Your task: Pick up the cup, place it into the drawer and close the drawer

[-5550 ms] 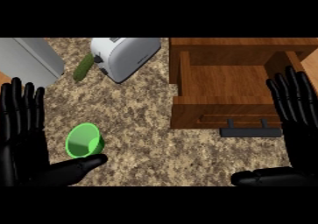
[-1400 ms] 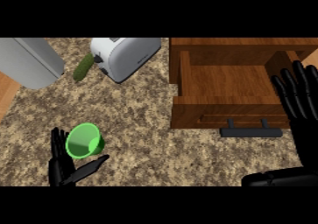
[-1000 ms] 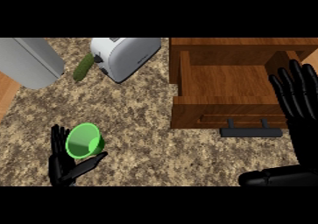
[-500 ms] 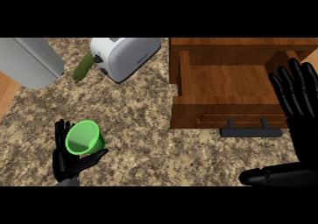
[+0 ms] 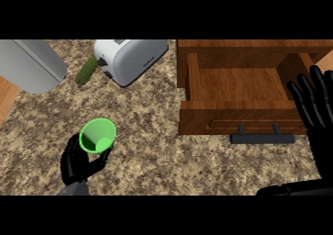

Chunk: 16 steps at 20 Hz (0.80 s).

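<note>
Green and tilted, the cup (image 5: 97, 136) lay over the speckled stone counter (image 5: 162, 156) at the lower left of the head view, its open mouth turned up toward the camera. The left hand (image 5: 80, 161) sat directly below and behind it, black fingers curled up around the cup's underside and left flank, so that the cup rested in the hand's grasp with its upper rim standing clear above the fingertips. Whether the cup's base touched the counter could not be told.

The right hand (image 5: 319, 108) stood at the right edge of the view, fingers straight and spread, pointing up, overlapping the right side of the wooden drawer (image 5: 240, 85) and holding nothing. Its forearm ran down to the lower right corner.

The drawer was pulled open, its bare wooden floor showing between its side walls, with a dark handle (image 5: 262, 137) along the front panel. It lay well apart from the cup, to the right across the counter.

At the top of the counter stood a white toaster (image 5: 130, 58), a green cucumber-like vegetable (image 5: 86, 71) just beside it on the left, and a grey metal block (image 5: 26, 64) farther left.
</note>
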Tool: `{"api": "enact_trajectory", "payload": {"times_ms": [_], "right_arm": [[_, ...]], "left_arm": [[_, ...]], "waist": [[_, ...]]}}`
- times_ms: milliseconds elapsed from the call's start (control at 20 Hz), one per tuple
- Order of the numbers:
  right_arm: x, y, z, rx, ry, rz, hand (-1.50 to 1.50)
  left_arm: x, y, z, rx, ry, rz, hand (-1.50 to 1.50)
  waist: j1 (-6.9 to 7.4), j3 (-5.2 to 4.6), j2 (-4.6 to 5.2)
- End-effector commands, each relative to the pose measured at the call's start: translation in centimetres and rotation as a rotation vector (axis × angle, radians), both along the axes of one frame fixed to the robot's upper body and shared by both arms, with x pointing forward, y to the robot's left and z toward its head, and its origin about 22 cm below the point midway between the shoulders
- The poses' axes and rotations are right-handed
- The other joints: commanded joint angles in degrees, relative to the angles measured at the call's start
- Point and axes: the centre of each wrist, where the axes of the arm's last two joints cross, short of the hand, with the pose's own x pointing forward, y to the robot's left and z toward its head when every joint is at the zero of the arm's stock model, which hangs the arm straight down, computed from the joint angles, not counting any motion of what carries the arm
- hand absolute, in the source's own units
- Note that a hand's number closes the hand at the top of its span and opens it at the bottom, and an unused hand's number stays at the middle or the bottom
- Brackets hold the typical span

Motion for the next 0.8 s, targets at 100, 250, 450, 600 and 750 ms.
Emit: {"api": "enact_trajectory", "payload": {"times_ms": [100, 250, 450, 600, 750], "right_arm": [[0.9, -0.5, -2.0, 0.003, -0.003, 0.007, -1.5], [0.4, 0.4, -1.8, -0.011, -0.007, 0.006, -1.5], [0.3, 1.0, -0.1, -0.011, -0.012, -0.013, -1.5], [1.1, 1.0, 0.3, 0.015, -0.002, 0.002, -1.5], [0.8, 1.8, -1.1, -0.002, -0.01, -0.001, -1.5]], "left_arm": [[0.4, -2.6, -0.1, 0.079, -0.072, 0.044, 1.5], [0.6, 0.1, 0.0, 0.117, -0.095, 0.094, 1.5], [3.5, 0.2, 2.0, 0.119, -0.123, -0.059, 1.5], [3.0, 1.7, 1.9, 0.115, -0.138, -0.164, 1.5], [4.9, 2.8, 4.0, 0.091, -0.209, -0.197, 1.5]], "waist": [[0.14, 0.02, -0.02], [-0.01, -0.01, 0.04], [-0.11, -0.02, 0.03], [0.04, -0.03, 0.06], [0.09, -0.02, 0.07]]}}
